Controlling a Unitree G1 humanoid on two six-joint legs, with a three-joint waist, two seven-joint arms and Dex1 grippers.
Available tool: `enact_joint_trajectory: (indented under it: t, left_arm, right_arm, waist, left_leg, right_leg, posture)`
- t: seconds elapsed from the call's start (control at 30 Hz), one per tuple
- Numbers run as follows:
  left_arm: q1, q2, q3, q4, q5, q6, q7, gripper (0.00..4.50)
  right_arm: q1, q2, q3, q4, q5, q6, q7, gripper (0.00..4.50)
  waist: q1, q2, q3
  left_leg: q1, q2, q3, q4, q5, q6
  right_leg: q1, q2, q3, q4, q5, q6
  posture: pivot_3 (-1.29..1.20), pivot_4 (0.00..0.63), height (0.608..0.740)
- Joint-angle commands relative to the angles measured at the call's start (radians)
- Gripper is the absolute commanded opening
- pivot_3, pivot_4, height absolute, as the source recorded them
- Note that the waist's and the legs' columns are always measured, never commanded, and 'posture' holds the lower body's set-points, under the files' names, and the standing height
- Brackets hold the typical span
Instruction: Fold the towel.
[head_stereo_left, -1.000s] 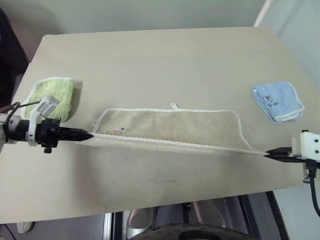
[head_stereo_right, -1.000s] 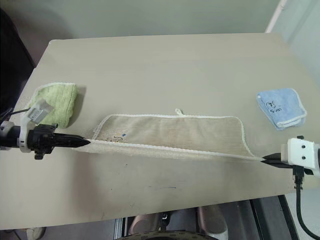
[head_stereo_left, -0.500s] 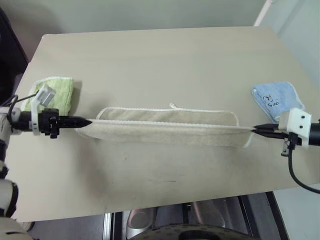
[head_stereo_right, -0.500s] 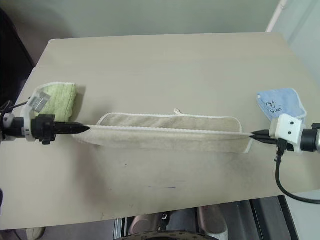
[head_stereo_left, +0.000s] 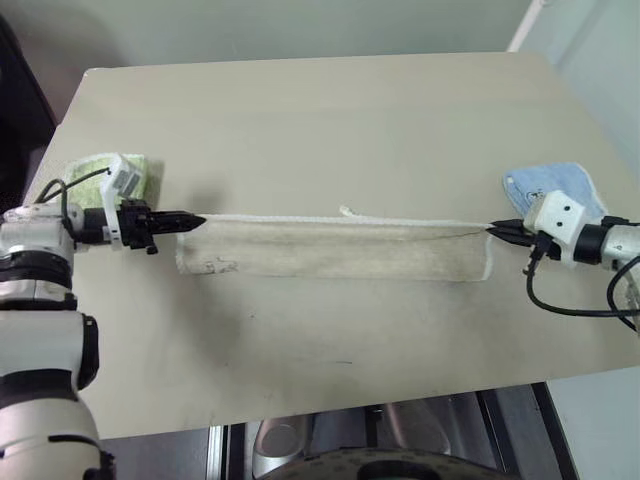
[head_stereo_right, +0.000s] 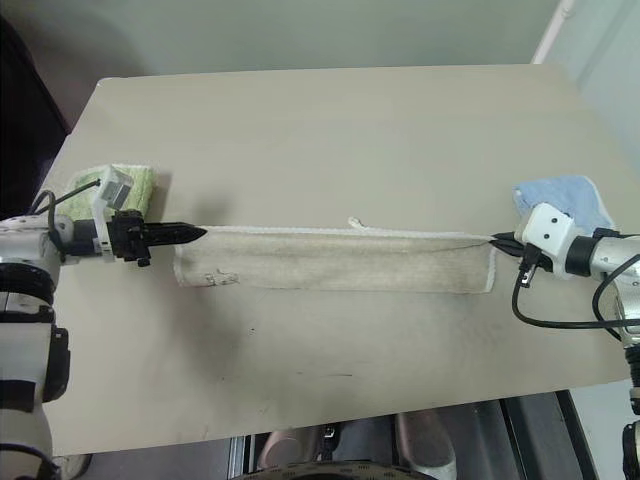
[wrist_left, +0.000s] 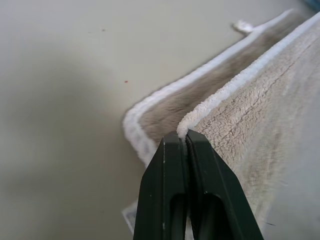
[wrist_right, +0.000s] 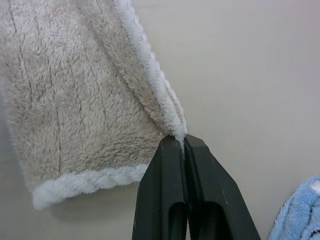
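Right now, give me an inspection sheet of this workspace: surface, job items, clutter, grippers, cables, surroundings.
Surface: beige table, a few faint marks near the front.
Job's things: the towel folded lengthwise, top layer's edge near the far edge with the white loop.
Clutter: green cloth at left, blue cloth at right.
Grippers: left gripper shut on the towel's left corner; right gripper shut on its right corner.
Cables: black cable hanging from the right wrist.
Surroundings: pale wall behind.

Green cloth (head_stereo_left: 140, 170) at table's (head_stereo_left: 320, 110) left, blue cloth (head_stereo_left: 560, 182) right.
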Motion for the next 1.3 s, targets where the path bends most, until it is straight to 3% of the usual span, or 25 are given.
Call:
enact_joint_trajectory:
  t: [0.03, 0.33, 0.63, 0.77, 1.1, 1.3]
  left_arm:
    - [-0.035, -0.002, 0.061, 0.047, 0.049, -0.075, 0.082, 0.05]
    - [-0.026, -0.057, 0.129, 0.083, 0.123, -0.189, 0.167, 0.05]
    - [-0.015, -0.088, 0.182, 0.082, 0.143, -0.192, 0.141, 0.05]
    - [-0.01, -0.075, 0.218, 0.085, 0.135, -0.153, 0.14, 1.05]
    - [-0.003, -0.084, 0.263, 0.075, 0.143, -0.131, 0.139, 4.49]
    - [-0.033, -0.088, 0.368, 0.072, 0.079, -0.166, 0.227, 4.5]
  right_arm:
    - [-0.035, 0.017, -0.017, 0.051, -0.029, -0.019, -0.046, 0.0]
    - [-0.058, 0.043, 0.004, 0.106, -0.058, -0.042, -0.057, 0.0]
    - [-0.083, 0.079, 0.011, 0.121, -0.069, -0.033, -0.079, 0.0]
    - [-0.084, 0.104, -0.014, 0.074, -0.022, 0.001, -0.081, 1.0]
    - [-0.081, 0.105, -0.024, 0.069, -0.003, 0.008, -0.068, 4.43]
    - [-0.102, 0.108, -0.108, 0.046, 0.08, 0.141, -0.107, 4.47]
  waist:
    - [0.0, 0.0, 0.0]
    - [0.0, 0.0, 0.0]
    - [-0.002, 0.0, 0.0]
    - [-0.003, 0.0, 0.0]
    - [-0.002, 0.0, 0.0]
    - [-0.002, 0.0, 0.0]
  left_leg:
    - [0.0, 0.0, 0.0, 0.0, 0.0, 0.0]
    - [0.0, 0.0, 0.0, 0.0, 0.001, 0.001]
    - [0.0, 0.0, 0.0, 0.0, 0.002, 0.002]
    - [0.0, 0.0, 0.001, 0.0, 0.002, 0.002]
    - [0.0, 0.0, 0.001, 0.0, 0.002, 0.002]
    - [0.0, 0.0, 0.001, 0.0, 0.002, 0.002]
  right_leg:
    - [0.0, 0.0, 0.0, 0.0, 0.0, 0.0]
    - [0.001, 0.0, 0.0, -0.001, 0.0, 0.0]
    - [0.001, 0.0, 0.0, -0.001, 0.001, -0.002]
    - [0.001, 0.0, 0.0, -0.001, 0.001, -0.002]
    - [0.001, -0.001, 0.0, -0.001, 0.0, -0.003]
    - [0.001, -0.001, 0.0, -0.001, 0.001, -0.003]
  posture:
    - [0.0, 0.15, 0.74]
    - [0.0, 0.15, 0.74]
    - [0.0, 0.15, 0.74]
    - [0.0, 0.15, 0.74]
    - [0.0, 0.15, 0.74]
    - [0.0, 0.15, 0.74]
